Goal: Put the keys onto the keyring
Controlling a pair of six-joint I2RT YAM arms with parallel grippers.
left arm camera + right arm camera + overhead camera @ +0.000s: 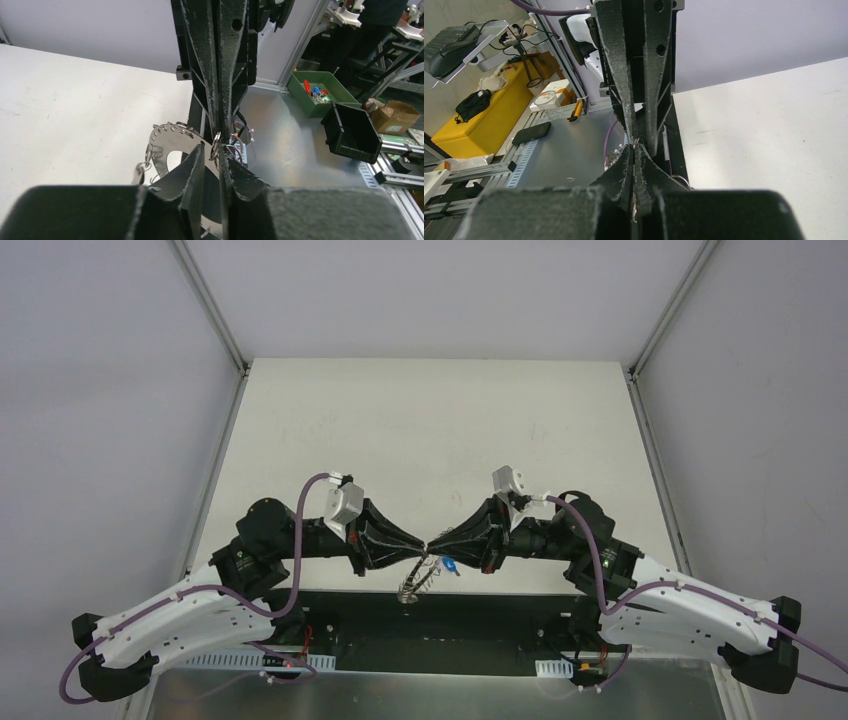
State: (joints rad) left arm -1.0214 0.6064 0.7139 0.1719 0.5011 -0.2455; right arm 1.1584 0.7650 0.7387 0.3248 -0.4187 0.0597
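Note:
My left gripper [424, 549] is closing on the keyring [167, 146], a flat grey ring fringed with wire loops. The ring's plate shows through the gap between the jaws and hangs below the fingertips [413, 582]. My right gripper [434, 543] meets the left one tip to tip and is shut on a thin silver piece [634, 200]. The blue key [452, 565] dangles just under the right gripper's tips. In the left wrist view the right gripper's fingers [231, 75] come down onto a wire loop [217, 142] at the ring's edge. The black key is out of view.
Both arms hover over the table's front edge [430, 592], above the black base rail. The white tabletop [430, 440] stretches behind. Off the table there are a green bin [322, 92] and a black bin [352, 132] on the right, and a metal shelf [564, 150] on the left.

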